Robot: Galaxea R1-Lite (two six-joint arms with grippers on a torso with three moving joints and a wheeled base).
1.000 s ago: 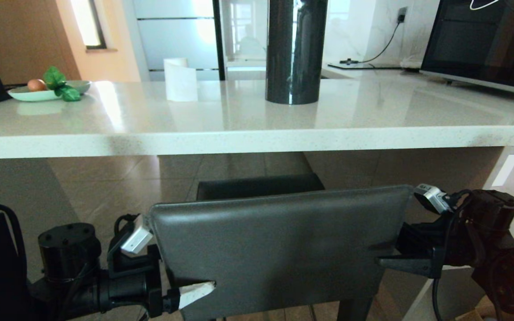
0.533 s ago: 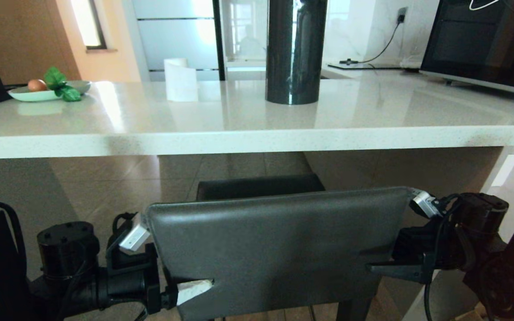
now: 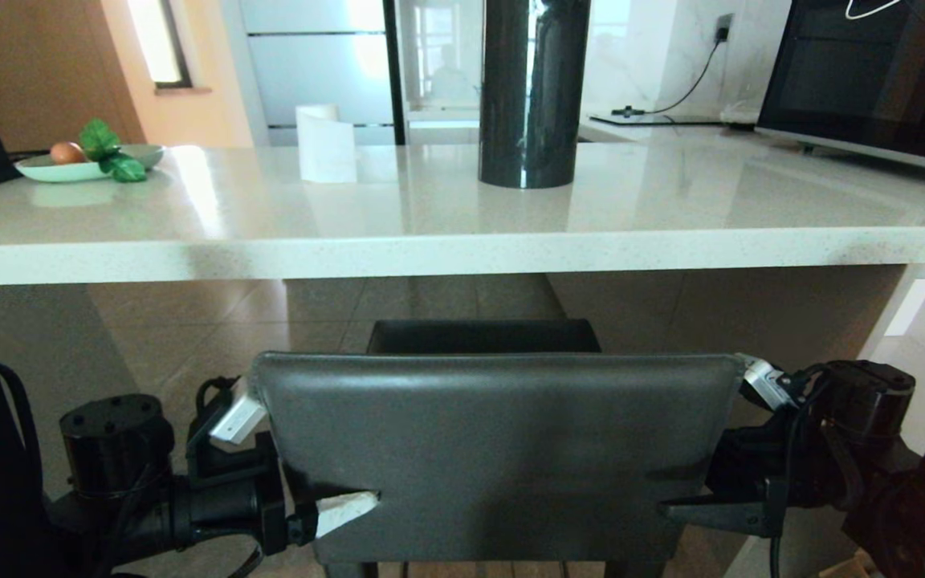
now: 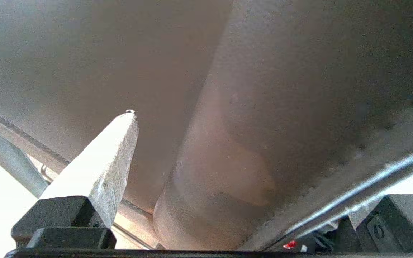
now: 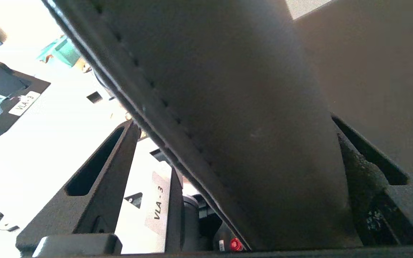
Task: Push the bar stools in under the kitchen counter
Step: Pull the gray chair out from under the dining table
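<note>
The dark grey stool stands square to the counter, its seat partly under the edge at 12 o'clock. The left end effector straddles the backrest's 9 o'clock side, fingers wide; the right end effector straddles the 3 o'clock side, fingers spread around the backrest. The backrest's long axis runs 9 to 3, so an even push toward 12 seems needed.

Beige tiled floor, orange wall, bright window.

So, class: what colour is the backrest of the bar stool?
Dark grey; the backrest shows best in the head view.
</note>
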